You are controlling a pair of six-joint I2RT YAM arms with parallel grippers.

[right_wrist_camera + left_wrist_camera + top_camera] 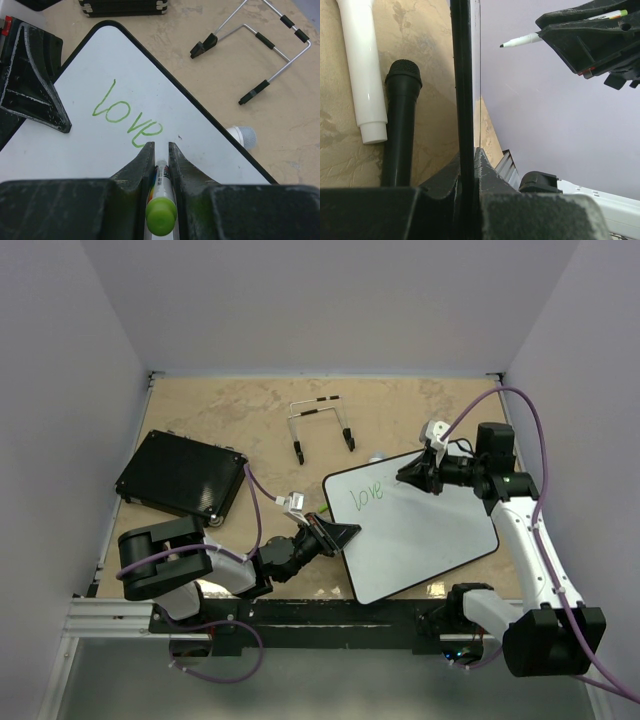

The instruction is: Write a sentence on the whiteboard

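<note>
On the tan tabletop (250,410) we found the whiteboard (420,530) clamped edgewise in the left gripper (345,535), the right gripper (408,477) closed on a green marker (161,217), only "love" of the sentence (129,119) written just ahead.

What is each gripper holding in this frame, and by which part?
The left gripper clamps the whiteboard by its left edge. The right gripper holds a marker by its barrel, green end behind the fingers.

We read a single word, "love", all that stands of the sentence (127,117), handwritten in green on the whiteboard (75,150) near its far left corner. Coloured print on the marker (161,210) above that whiteboard is too small to read.
</note>
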